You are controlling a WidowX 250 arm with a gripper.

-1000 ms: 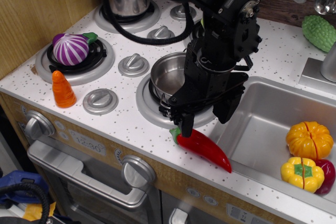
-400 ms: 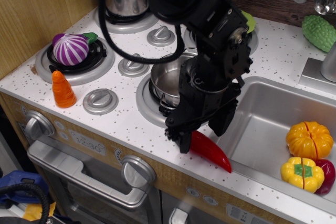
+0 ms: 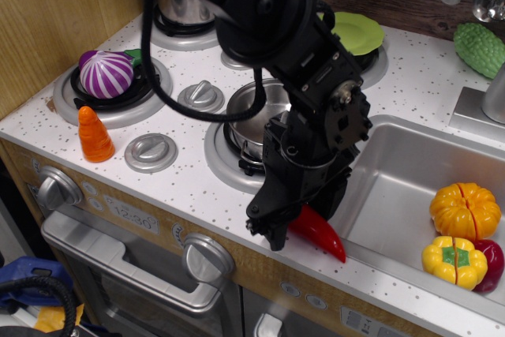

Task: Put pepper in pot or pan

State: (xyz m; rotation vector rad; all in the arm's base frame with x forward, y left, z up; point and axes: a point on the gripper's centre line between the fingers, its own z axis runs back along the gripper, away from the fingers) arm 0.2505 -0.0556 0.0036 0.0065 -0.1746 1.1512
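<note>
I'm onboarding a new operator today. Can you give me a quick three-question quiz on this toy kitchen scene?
1. True or false: the red pepper already lies in the small steel pot.
2. What sits on the front left burner? A) purple onion B) carrot C) green plate
3. Fill in: the end effector is down at the pepper's ____ end.

Key: 1 false, it lies on the counter's front edge beside the sink. 2 A, the purple onion. 3 stem.
</note>
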